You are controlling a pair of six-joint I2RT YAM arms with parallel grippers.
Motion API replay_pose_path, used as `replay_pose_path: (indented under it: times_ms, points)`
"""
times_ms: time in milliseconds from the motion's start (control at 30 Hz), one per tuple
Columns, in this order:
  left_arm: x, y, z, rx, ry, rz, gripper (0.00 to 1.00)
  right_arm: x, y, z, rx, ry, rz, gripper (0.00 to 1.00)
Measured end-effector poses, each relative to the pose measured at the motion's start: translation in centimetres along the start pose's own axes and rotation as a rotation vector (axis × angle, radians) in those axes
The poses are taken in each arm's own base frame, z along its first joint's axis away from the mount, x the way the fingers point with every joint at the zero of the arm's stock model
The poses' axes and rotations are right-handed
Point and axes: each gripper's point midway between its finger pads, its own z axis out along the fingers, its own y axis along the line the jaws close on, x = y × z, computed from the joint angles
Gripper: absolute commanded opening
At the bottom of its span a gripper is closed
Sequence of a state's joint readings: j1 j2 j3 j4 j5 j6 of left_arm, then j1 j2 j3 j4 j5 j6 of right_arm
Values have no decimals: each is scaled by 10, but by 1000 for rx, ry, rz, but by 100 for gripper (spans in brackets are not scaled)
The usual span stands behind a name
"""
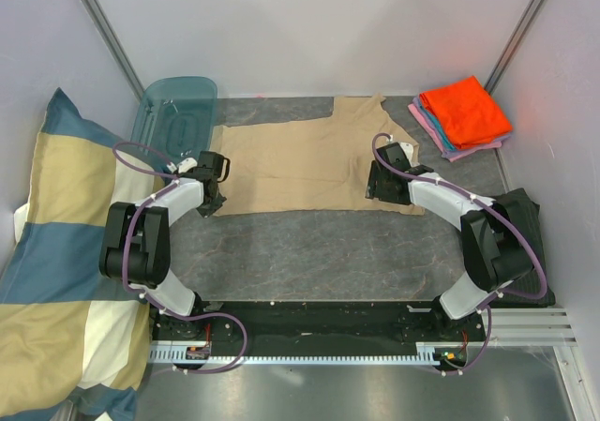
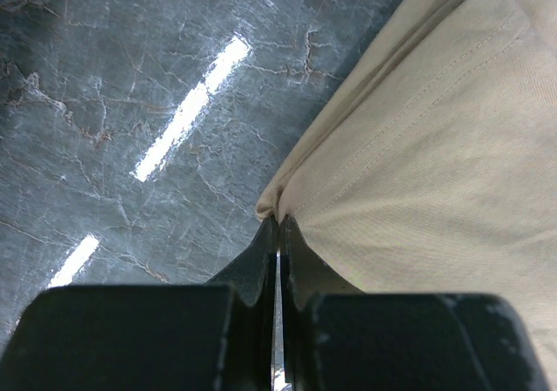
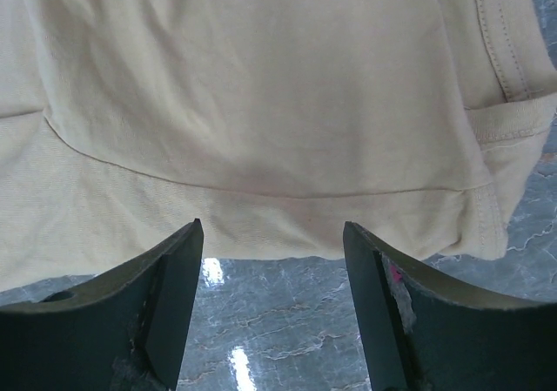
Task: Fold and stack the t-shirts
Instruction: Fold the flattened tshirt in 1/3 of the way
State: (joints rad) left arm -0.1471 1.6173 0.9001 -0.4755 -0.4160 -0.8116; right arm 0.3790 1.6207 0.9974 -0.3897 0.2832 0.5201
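Tan t-shirt [image 1: 300, 163] is lying flat on the table [image 1: 319, 243]. The left gripper [image 2: 278, 232] is pinching its near-left corner, and the right gripper [image 3: 271, 234] is hovering spread at its near-right edge. Folded t-shirts [image 1: 466, 112] are sitting stacked beyond its right end, and a blue tub [image 1: 155, 102] beyond its left.

Tan t-shirt [image 1: 300, 163] flat; folded stack [image 1: 464, 112] far-right

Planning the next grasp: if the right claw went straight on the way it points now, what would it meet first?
The right claw, open, would likely first meet the tan t-shirt at its near edge, though depth is unclear.
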Motion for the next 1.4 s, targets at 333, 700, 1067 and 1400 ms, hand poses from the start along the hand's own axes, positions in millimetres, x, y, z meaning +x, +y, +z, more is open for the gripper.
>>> replay_pose_path:
  times_ms: [333, 700, 1067, 1400]
  points:
    - [0, 0, 0, 1, 2, 0, 2, -19, 7, 15, 29, -34, -20, 74]
    - [5, 3, -2, 7, 8, -4, 2, -5, 12, 45, 40, 0, 7, 71]
    - [32, 27, -19, 34, 56, -27, 2, 37, 0, 16, 87, 57, 65, 70]
    - [64, 51, -39, 73, 120, -62, 2, 106, -1, -33, 118, 149, 14, 70]
